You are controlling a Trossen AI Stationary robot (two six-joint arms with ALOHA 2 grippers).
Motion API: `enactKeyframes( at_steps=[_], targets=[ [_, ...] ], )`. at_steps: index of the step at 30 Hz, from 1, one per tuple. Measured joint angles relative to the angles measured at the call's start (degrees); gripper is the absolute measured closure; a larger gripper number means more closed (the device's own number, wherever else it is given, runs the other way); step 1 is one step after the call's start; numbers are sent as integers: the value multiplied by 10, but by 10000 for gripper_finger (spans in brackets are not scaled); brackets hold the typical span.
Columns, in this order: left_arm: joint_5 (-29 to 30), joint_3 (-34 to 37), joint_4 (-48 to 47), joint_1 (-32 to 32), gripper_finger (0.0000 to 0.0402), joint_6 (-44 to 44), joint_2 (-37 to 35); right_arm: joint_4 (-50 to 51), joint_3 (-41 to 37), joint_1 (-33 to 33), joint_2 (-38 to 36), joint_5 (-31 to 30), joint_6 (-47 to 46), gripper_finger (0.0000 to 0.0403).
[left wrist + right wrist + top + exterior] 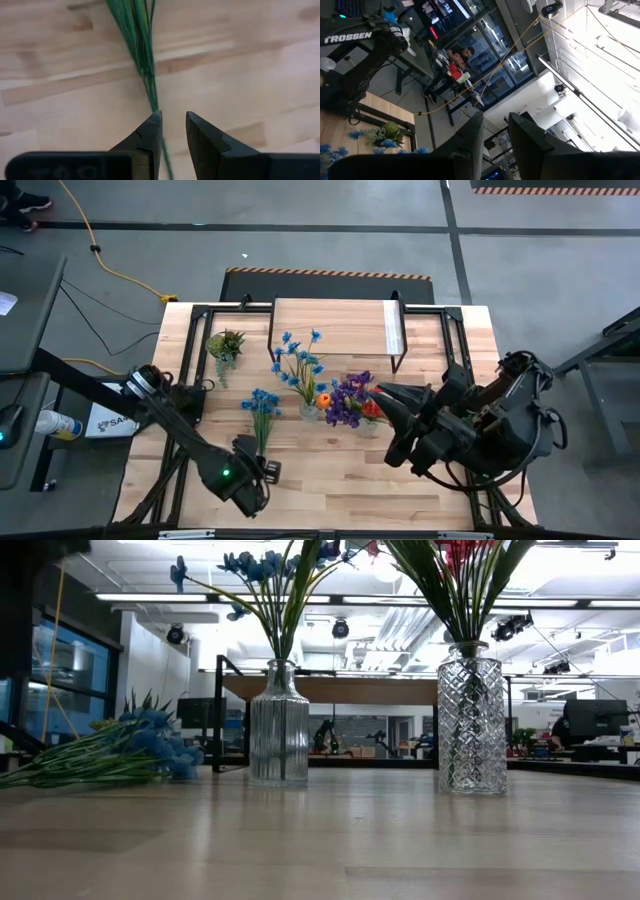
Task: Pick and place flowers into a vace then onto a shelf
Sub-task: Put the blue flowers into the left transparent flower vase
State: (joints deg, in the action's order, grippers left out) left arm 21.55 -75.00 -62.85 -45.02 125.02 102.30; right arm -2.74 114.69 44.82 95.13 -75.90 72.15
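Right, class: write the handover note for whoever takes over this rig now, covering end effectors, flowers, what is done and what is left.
Left end effector: open, empty, low over the table; the blue bunch lies flat, its stems beside one finger, not between.
Right end effector: open, empty, raised.
Done: blue vase and red vase stand filled mid-table.
Left: grasp the bunch, put it in a vase, move the vases onto the shelf, which holds none yet.

Overhead and table-level views (left wrist camera close), both on vases [311, 412].
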Motion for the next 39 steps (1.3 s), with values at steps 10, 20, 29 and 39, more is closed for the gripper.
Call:
enactKeyframes(
  at_steps=[10,20,29,39],
  targets=[
    [-37,47,35,16,251,-18,0,0,0,0,0,0,3,320],
    [-18,47,62,39,179,-51,4,0,0,0,0,2,3,320],
    [-43,57,69,69,176,-85,18,0,0,3,0,1,3,320],
    [-71,113,144,72,176,-78,19,0,0,11,0,0,3,320]
  ],
)
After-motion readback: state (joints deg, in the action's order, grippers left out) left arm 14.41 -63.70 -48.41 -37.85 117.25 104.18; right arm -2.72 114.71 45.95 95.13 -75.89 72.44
